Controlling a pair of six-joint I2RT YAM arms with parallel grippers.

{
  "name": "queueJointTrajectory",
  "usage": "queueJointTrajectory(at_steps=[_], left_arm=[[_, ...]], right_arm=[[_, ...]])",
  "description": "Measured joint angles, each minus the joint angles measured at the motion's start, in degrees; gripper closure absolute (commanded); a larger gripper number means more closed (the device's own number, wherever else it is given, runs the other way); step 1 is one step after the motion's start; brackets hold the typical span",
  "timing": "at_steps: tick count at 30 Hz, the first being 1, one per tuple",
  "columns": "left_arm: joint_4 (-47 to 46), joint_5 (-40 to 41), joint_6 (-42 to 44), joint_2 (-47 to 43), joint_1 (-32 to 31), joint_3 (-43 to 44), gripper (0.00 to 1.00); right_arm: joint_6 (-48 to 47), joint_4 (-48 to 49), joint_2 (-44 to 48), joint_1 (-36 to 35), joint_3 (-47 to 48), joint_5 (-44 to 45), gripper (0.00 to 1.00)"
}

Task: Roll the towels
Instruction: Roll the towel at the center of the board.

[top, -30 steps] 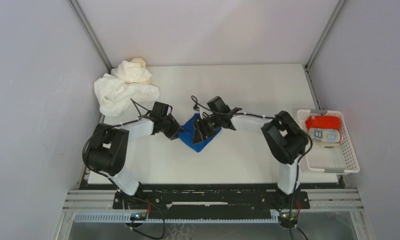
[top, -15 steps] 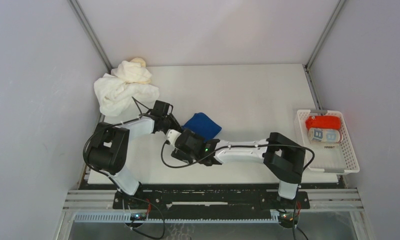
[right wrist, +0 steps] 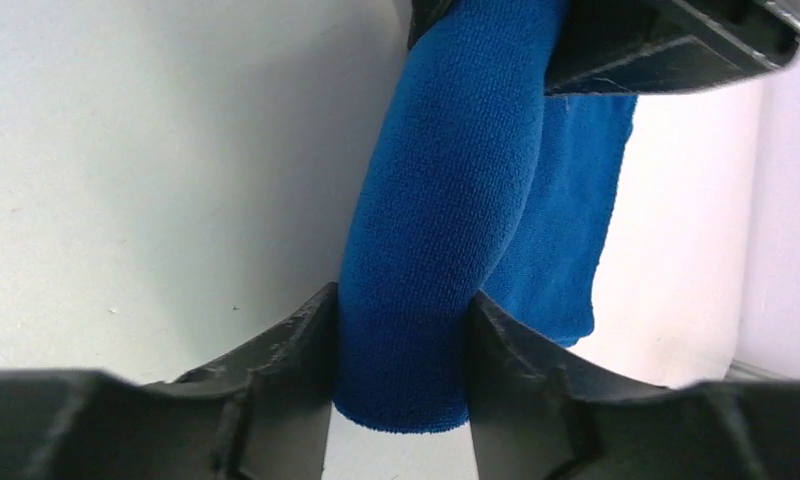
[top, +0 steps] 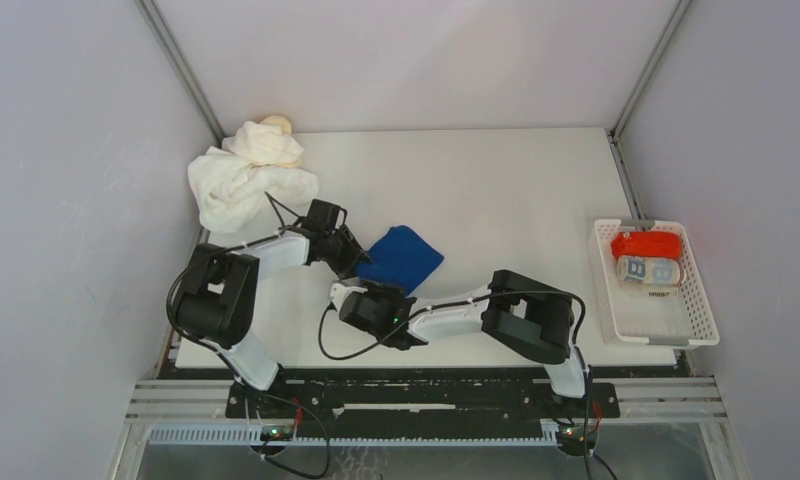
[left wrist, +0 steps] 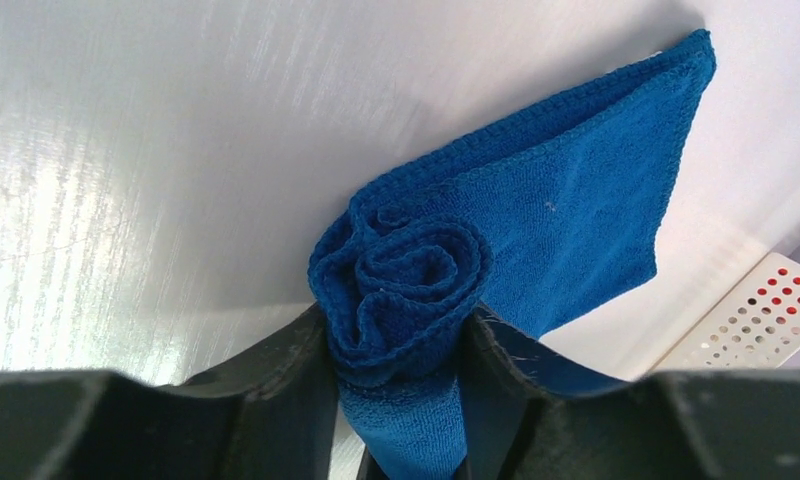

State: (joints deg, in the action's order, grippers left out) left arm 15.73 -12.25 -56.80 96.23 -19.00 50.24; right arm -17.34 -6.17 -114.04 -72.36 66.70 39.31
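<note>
A royal blue towel (top: 404, 256) lies mid-table, partly rolled. The roll's spiral end (left wrist: 404, 285) sits between the jaws of my left gripper (left wrist: 396, 320), which is shut on it. The unrolled flap (left wrist: 596, 190) spreads away to the right. My right gripper (right wrist: 401, 300) is shut on the other end of the roll (right wrist: 436, 200), both fingers pressing its sides. In the top view, the left gripper (top: 356, 266) is at the towel's left corner. The right gripper (top: 356, 297) is just in front of it. White and cream towels (top: 248, 175) are heaped at the back left.
A white slatted basket (top: 704, 305) stands at the right table edge, holding a red rolled towel (top: 648, 243) and a light-blue patterned one (top: 648, 270). Its corner (left wrist: 756, 320) shows in the left wrist view. The right arm stretches low across the near table.
The right arm turned its gripper sharply at the towel's near side, and its jaws closed on the roll's near end. The left gripper kept its hold, nearly still.
</note>
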Motion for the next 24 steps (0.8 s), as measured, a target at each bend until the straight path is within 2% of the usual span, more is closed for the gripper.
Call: queueJointTrajectory(at_steps=[5,8,11,15,17,24], left_arm=[[1.49,0.28,0.39,-1.81,-0.22,0.0,0.27],[2.97,1.36,0.35,-5.51,0.15,-0.81,0.2],[2.34,1.62,-0.39,-12.81,2.12,-3.8,0.14],[1.55,2.45,-1.16,-21.9,5.16,-7.15,0.12],[0.85,2.4,-1.16,-23.63,5.42,-7.82,0.11],[-3.65,-0.76,-1.95,-21.75,4.7,-11.1,0.1]], right_arm=[[2.12,-1.51,1.36,2.97,-0.15,-7.13,0.67],[4.37,-2.43,4.55,7.39,-1.27,-17.81,0.7],[7.72,-2.4,7.87,14.75,-2.86,-32.92,0.7],[13.9,-0.39,8.7,24.9,-4.35,-54.36,0.7],[17.77,1.29,7.54,29.18,-4.57,-64.54,0.71],[35.85,16.09,-3.61,38.21,-4.68,-92.87,0.7]])
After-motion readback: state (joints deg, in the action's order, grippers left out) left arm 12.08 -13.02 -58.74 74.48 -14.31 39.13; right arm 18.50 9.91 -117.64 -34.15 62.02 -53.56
